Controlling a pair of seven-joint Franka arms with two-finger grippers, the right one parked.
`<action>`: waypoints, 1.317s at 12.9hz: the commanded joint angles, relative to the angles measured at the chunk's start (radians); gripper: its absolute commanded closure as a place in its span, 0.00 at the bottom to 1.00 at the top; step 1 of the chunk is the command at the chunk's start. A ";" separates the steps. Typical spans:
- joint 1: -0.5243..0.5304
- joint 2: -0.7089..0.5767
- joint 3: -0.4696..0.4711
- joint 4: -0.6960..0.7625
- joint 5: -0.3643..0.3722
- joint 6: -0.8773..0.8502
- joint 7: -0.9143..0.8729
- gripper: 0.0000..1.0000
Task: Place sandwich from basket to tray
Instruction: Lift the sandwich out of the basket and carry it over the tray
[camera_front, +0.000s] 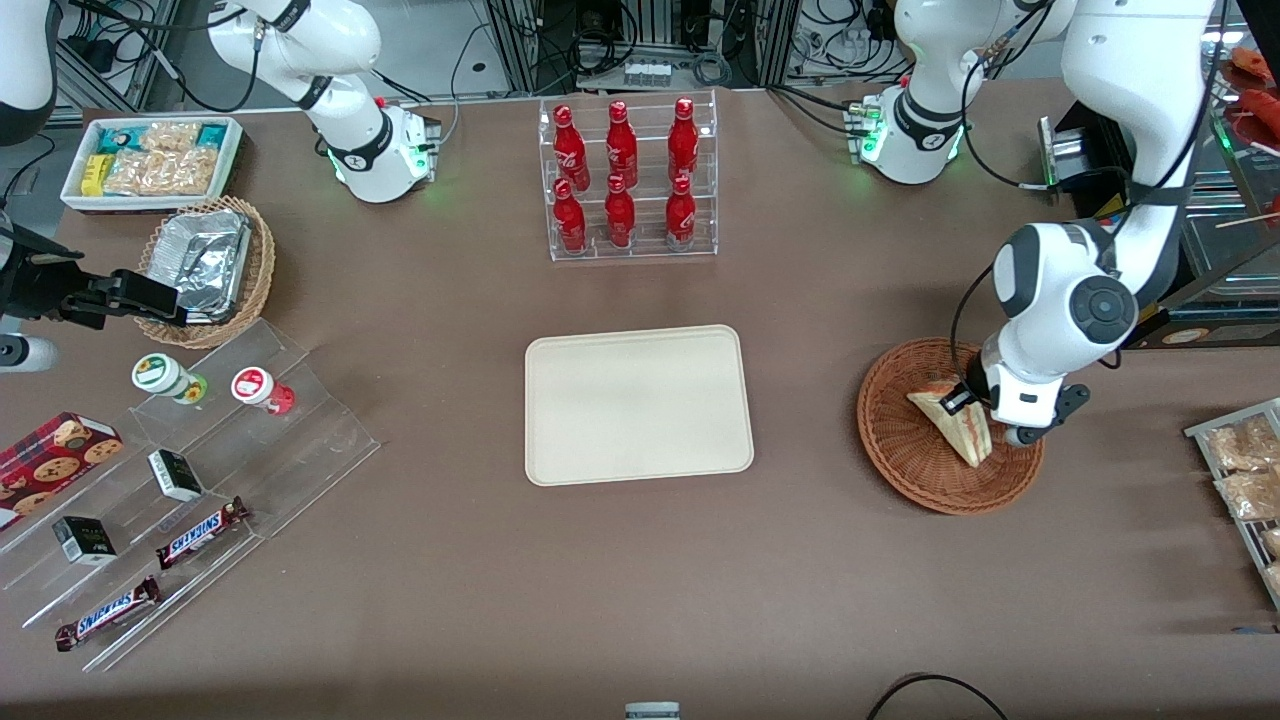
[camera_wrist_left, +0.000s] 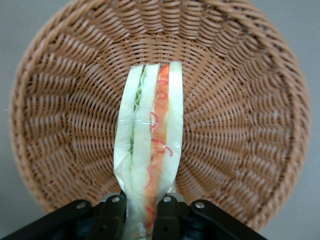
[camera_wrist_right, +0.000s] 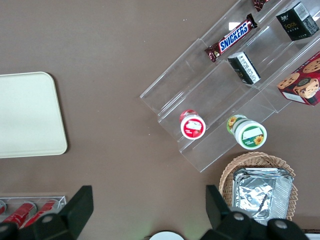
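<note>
Over the reddish wicker basket (camera_front: 915, 460) at the working arm's end of the table, my gripper (camera_front: 968, 408) hangs low with its fingers (camera_wrist_left: 167, 212) clamped on the sandwich (camera_front: 955, 423) — one finger against each bread face. From my wrist camera the sandwich (camera_wrist_left: 152, 150) stands on edge, its cut side toward the lens: pale bread outside, a green layer and a red-orange one between, under clear wrap. Around it spreads the basket's woven floor and rim (camera_wrist_left: 250, 125); whether the wedge's tip touches the weave I cannot tell. The tray (camera_front: 638, 404) lies flat at the table's middle, well apart from the basket, toward the parked arm — its cream surface bare. Farther from the front camera than the tray stands a clear rack of red bottles (camera_front: 625, 180). Toward the parked arm's end sit a lighter basket with a foil container (camera_front: 205, 262) and stepped clear shelves with Snickers bars (camera_front: 200, 532).
</note>
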 joint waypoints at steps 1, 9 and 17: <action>-0.012 -0.017 0.000 0.163 -0.002 -0.225 0.078 0.95; -0.203 0.075 -0.037 0.346 -0.007 -0.307 0.127 0.95; -0.460 0.288 -0.037 0.569 -0.010 -0.306 0.040 0.95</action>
